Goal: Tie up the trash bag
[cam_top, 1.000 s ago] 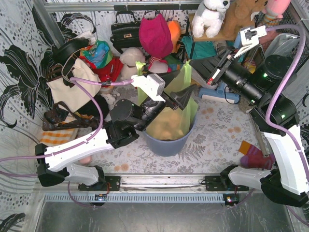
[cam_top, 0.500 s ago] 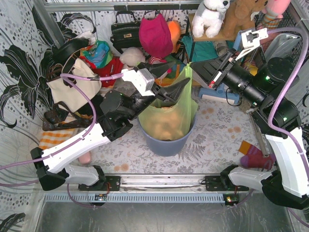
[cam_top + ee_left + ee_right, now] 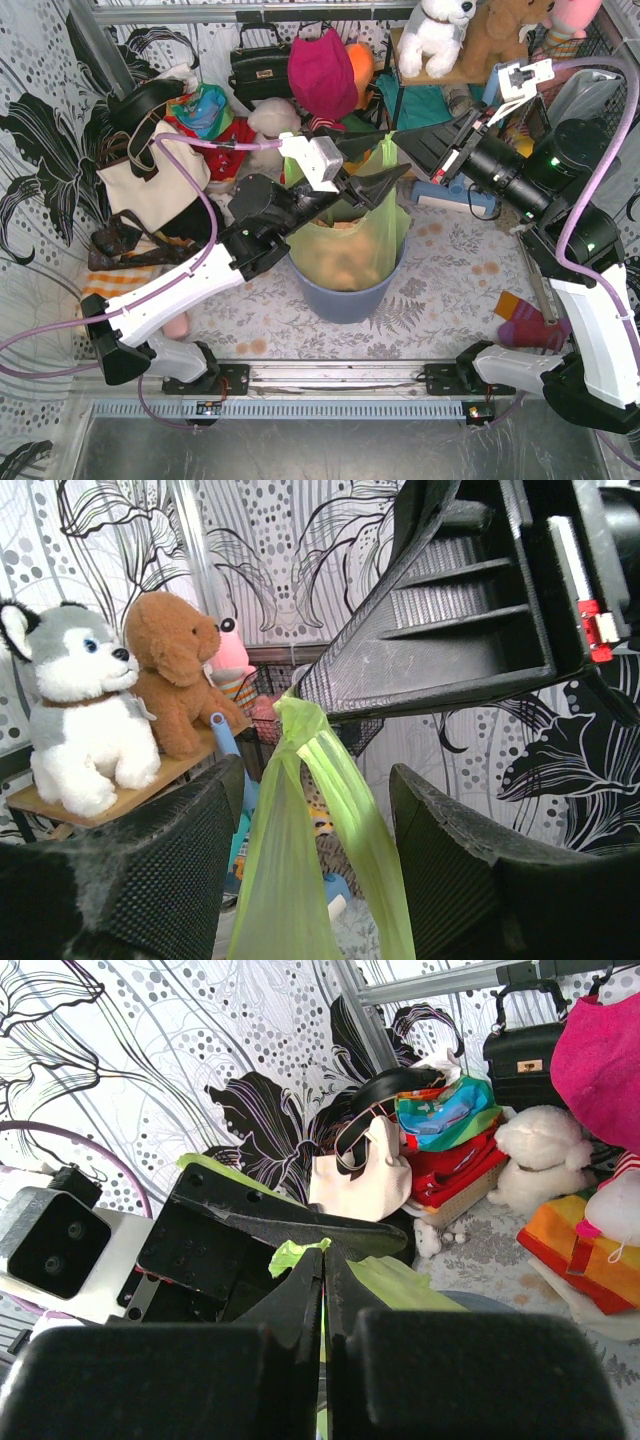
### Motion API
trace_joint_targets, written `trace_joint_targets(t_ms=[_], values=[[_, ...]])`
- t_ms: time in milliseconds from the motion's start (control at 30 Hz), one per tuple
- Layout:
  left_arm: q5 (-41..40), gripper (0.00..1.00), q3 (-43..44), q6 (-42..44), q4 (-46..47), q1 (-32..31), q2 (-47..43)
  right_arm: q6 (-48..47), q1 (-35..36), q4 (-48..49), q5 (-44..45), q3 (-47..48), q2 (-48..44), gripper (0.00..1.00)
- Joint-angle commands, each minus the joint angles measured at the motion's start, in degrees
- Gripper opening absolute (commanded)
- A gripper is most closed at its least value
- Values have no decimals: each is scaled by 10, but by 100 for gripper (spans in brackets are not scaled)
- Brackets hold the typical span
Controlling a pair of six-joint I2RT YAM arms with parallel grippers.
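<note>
The lime-green trash bag (image 3: 350, 240) sits in a round blue-grey bin (image 3: 345, 297), tan paper showing through it. One handle strip (image 3: 386, 152) is pulled up and back. My right gripper (image 3: 397, 133) is shut on the tip of that strip; in the right wrist view the green tip (image 3: 292, 1255) sticks out beside the closed right gripper (image 3: 322, 1252). My left gripper (image 3: 388, 160) is open just below, astride the strip. In the left wrist view the strip (image 3: 300, 820) hangs between the fingers of the left gripper (image 3: 318, 772), touching neither.
Plush toys (image 3: 440, 35), a black handbag (image 3: 260, 65), a pink bag (image 3: 322, 75) and a cream tote (image 3: 150, 175) crowd the back and left. A purple and orange cloth item (image 3: 528, 325) lies at the right. The right arm (image 3: 520, 170) reaches in from the right.
My left gripper has stayed just under the right gripper, and its jaws have narrowed slightly. The right gripper has stayed in place, still holding the strip.
</note>
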Motion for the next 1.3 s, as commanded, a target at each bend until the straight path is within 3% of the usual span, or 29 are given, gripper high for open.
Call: trace_joint_targets(t_ms=[0, 700, 900, 1033, 1267], values=[[27, 67, 31, -22, 32, 4, 0, -6, 3, 21, -9, 0, -13, 0], [0, 41, 23, -61, 38, 8, -8, -7, 3, 24, -5, -7, -21, 0], [-8, 23, 32, -66, 31, 8, -4, -6, 3, 27, -6, -7, -21, 0], [-13, 1, 44, -72, 16, 8, -1, -7, 3, 27, -9, -8, -21, 0], [19, 0, 39, -77, 12, 8, -8, -11, 3, 34, -7, -1, -18, 0]])
